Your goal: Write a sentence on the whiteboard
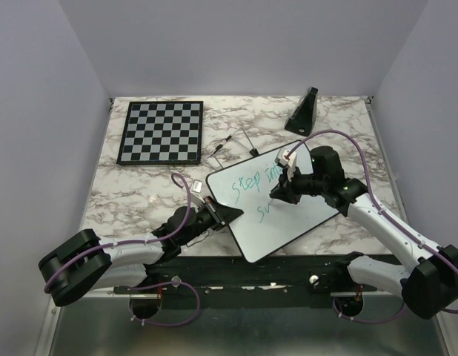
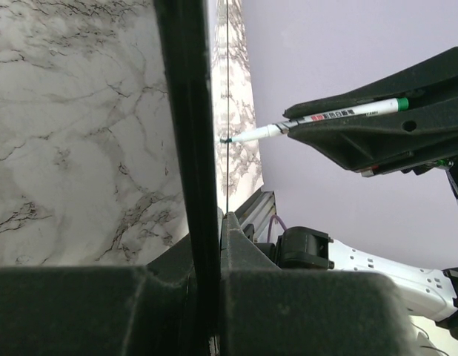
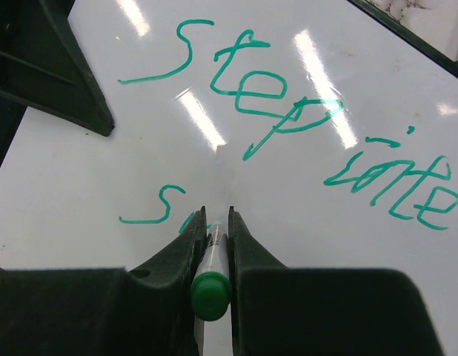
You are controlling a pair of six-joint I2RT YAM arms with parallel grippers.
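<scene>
The whiteboard (image 1: 307, 222) lies tilted on the marble table, right of centre. The sentence (image 1: 253, 182) reads "Step into" in teal, with an "s" and a further stroke on a second line (image 3: 151, 211). My left gripper (image 1: 227, 215) is shut on the whiteboard's left rim, which shows edge-on in the left wrist view (image 2: 186, 133). My right gripper (image 1: 279, 193) is shut on a green marker (image 3: 212, 271), whose tip touches the board at the second line. The marker (image 2: 318, 119) and the right gripper's fingers (image 2: 392, 133) also show in the left wrist view.
A black-and-white chessboard (image 1: 161, 131) lies at the back left. A black wedge-shaped stand (image 1: 303, 113) stands at the back right. The thin legs of a stand show behind the whiteboard. A small white camera on my left gripper shows left of the board.
</scene>
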